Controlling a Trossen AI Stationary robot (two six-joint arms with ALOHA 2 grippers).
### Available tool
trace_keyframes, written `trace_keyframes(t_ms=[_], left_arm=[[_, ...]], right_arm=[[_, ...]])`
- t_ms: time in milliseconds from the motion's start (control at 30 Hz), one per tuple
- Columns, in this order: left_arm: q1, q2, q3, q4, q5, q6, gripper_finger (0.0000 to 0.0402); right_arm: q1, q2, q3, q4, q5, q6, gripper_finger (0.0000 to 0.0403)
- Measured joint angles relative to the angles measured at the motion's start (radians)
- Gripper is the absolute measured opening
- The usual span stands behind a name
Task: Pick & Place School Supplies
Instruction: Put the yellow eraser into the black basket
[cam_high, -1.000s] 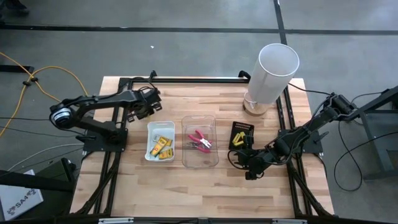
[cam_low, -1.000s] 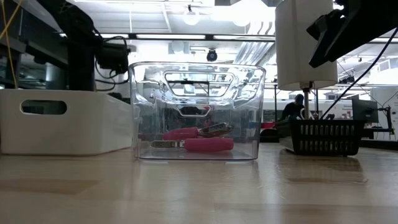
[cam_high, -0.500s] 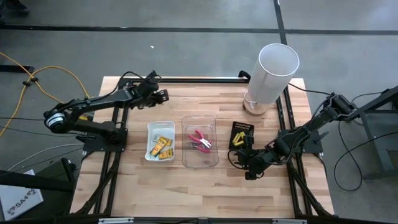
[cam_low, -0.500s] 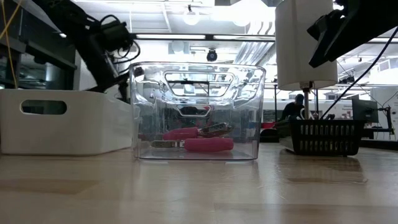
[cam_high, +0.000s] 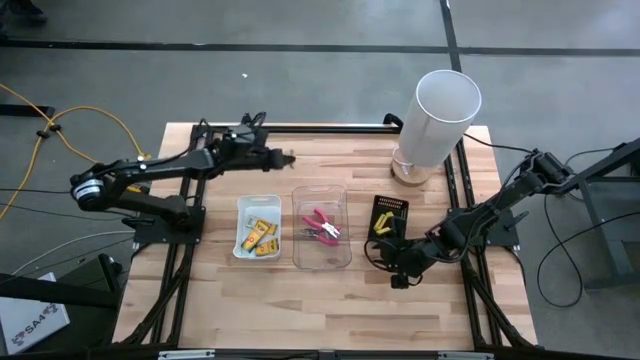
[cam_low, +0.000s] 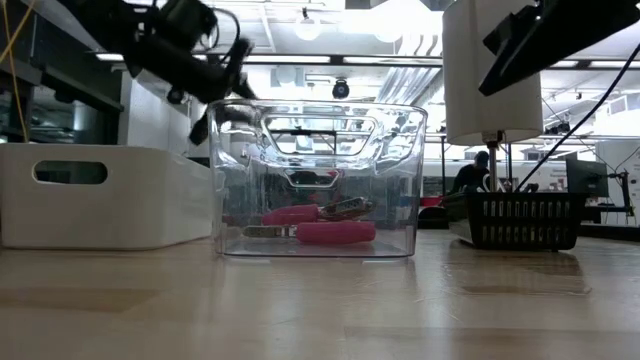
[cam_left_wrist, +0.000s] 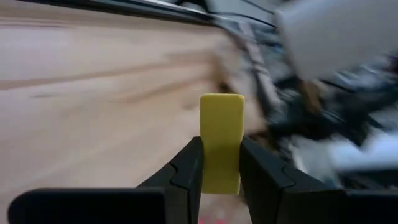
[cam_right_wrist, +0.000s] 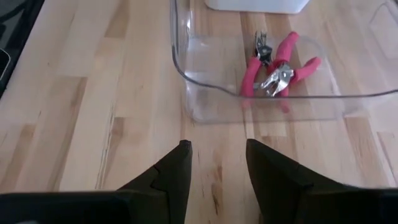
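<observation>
Only one piece of lettering can be made out: "SA4" is printed in dark characters on a white sheet (cam_high: 28, 322) lying on the floor beyond the tabletop's near left corner, in the high view. No other text, label, brand or number can be read.

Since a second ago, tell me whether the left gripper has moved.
Yes. In the high view the left gripper, shut on a small yellow box, has swung from beside the white tray towards the table's far edge and the tall white cylinder.
</observation>
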Motion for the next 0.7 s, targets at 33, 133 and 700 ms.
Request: trace_keyframes(t_ms=[33,133,700], left_arm=[[-0.016,0.000,0.000,0.030,0.023,0.007,0.0084],[-0.072,0.000,0.000,0.101,0.048,0.023,0.0084],[-0.379,0.112,0.001,0.431,-0.017,0.047,0.0084]], right_arm=[[-0.001,0.000,0.000,0.005,0.000,-0.005,0.0144],[-0.006,0.000,0.000,0.012,0.021,-0.012,0.0144],[-0.033,0.000,0.000,-0.028,0.150,-0.007,0.0144]])
